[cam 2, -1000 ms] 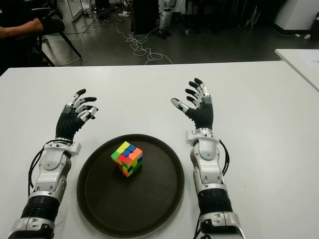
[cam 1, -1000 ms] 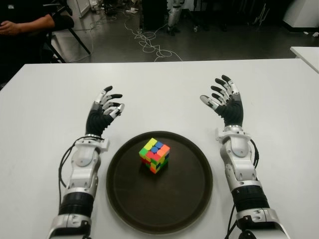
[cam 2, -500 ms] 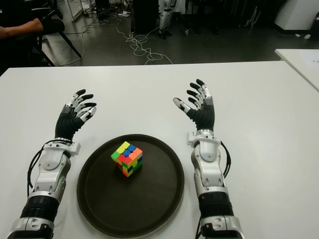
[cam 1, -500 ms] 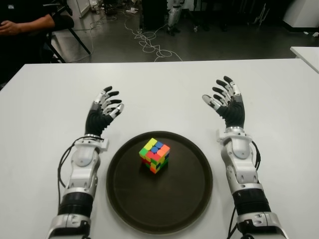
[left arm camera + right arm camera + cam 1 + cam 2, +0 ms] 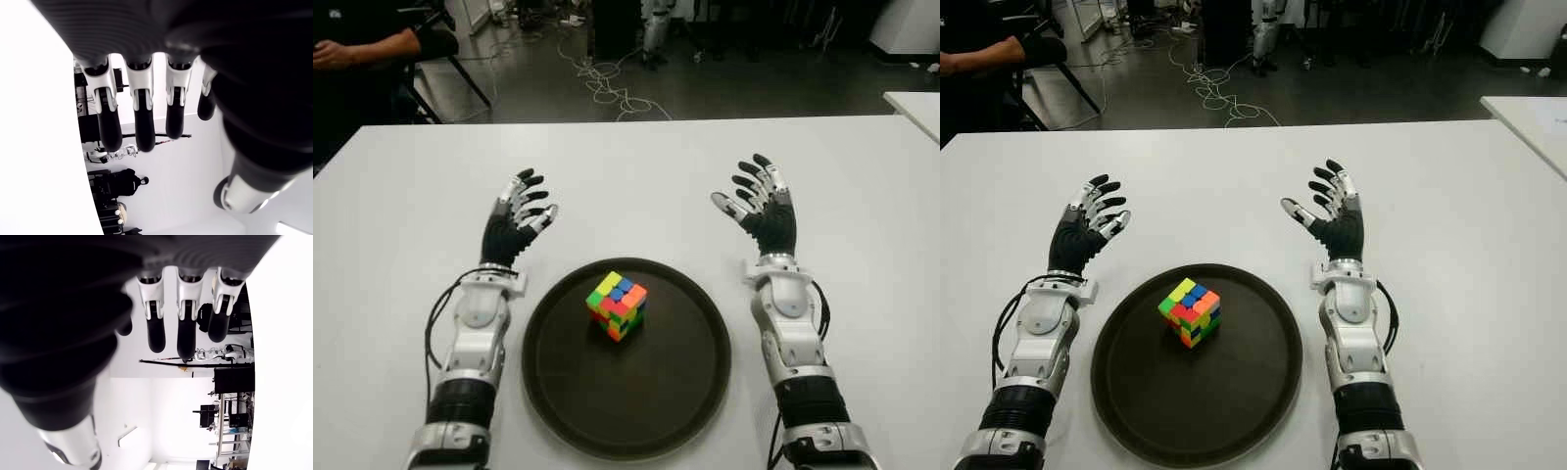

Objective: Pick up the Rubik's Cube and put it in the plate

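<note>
A multicoloured Rubik's Cube [image 5: 617,305] sits inside the round dark brown plate [image 5: 626,411], a little left of its middle and toward the far side. My left hand [image 5: 517,218] shows over the white table to the left of the plate, fingers spread and holding nothing. My right hand [image 5: 759,201] shows to the right of the plate, also spread and empty. Both wrist views show only extended fingers [image 5: 139,122] with nothing between them, and fingers [image 5: 186,328] likewise bare.
The white table [image 5: 636,176] stretches wide around the plate. Beyond its far edge are floor cables [image 5: 607,83], and a seated person [image 5: 352,49] at the far left. Another white table corner [image 5: 915,103] shows at the right.
Both hands have shifted slightly, the right one drifting a little toward the near side and right. The cube stays in the plate.
</note>
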